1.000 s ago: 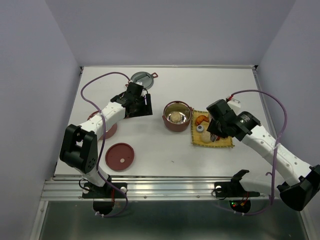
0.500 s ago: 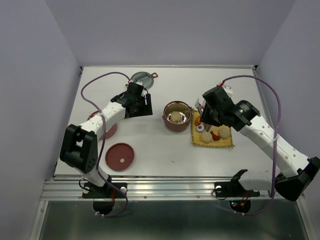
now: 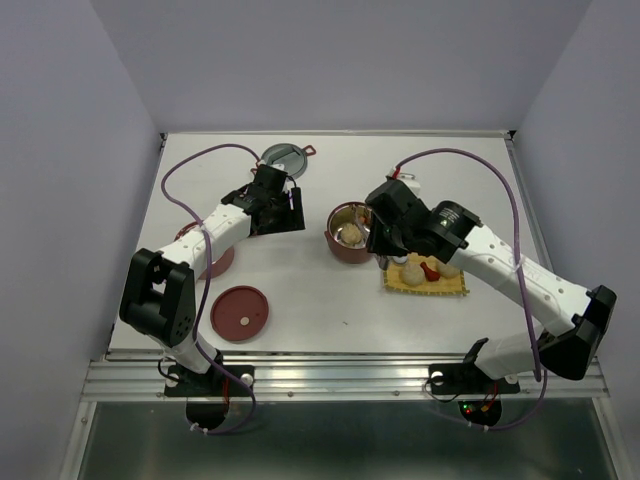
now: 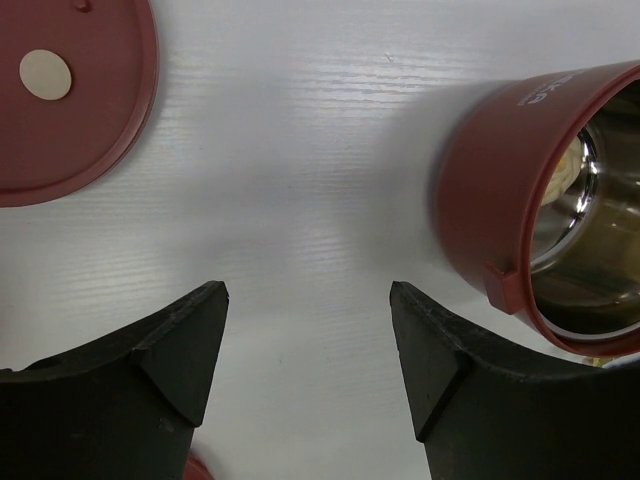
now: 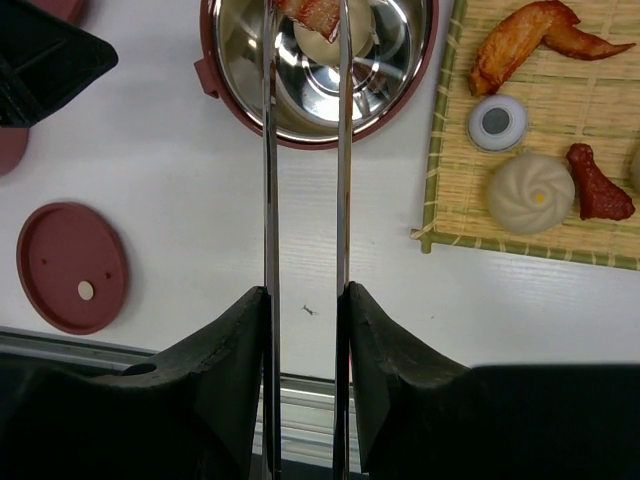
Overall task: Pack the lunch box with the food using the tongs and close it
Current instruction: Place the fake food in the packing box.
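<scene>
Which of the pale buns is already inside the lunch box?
The bun lying in the steel-lined red bowl, just under the tips of the tongs; the other buns sit out on the woven mat.

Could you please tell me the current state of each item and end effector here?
Round dark-red steel-lined lunch box bowl: open, one pale bun inside.
Flat red lid: off, lying on the table.
Long silver metal tongs: squeezed on an orange-brown fried piece over the bowl.
Left end effector: open, empty.
Right end effector: shut on the tongs.
</scene>
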`<state>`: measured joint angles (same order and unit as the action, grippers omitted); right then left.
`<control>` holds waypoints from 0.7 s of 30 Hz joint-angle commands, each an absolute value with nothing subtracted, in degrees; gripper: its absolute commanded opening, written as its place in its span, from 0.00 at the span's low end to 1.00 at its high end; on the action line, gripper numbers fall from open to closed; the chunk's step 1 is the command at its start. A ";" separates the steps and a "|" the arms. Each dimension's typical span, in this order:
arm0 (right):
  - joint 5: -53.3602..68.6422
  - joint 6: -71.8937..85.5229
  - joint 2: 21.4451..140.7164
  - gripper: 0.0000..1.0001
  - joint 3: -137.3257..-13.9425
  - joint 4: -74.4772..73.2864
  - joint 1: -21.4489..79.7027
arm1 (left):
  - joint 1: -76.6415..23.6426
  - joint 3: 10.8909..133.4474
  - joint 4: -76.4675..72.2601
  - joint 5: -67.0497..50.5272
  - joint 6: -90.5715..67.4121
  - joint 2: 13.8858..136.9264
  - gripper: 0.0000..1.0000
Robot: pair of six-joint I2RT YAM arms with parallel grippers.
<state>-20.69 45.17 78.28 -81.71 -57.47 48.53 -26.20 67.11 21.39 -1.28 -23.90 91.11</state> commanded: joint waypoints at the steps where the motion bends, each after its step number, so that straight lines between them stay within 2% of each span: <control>1: -20.57 44.65 78.31 0.29 -81.57 -52.30 49.22 | -26.46 67.68 21.62 -0.62 -23.64 88.16 0.77; 8: -20.92 44.91 78.66 0.40 -80.33 -51.68 49.22 | -26.46 66.71 21.36 -0.62 -23.82 87.63 0.77; 21: -21.36 44.82 79.28 0.44 -80.07 -51.59 49.22 | -26.46 66.97 21.45 -0.62 -23.64 88.24 0.77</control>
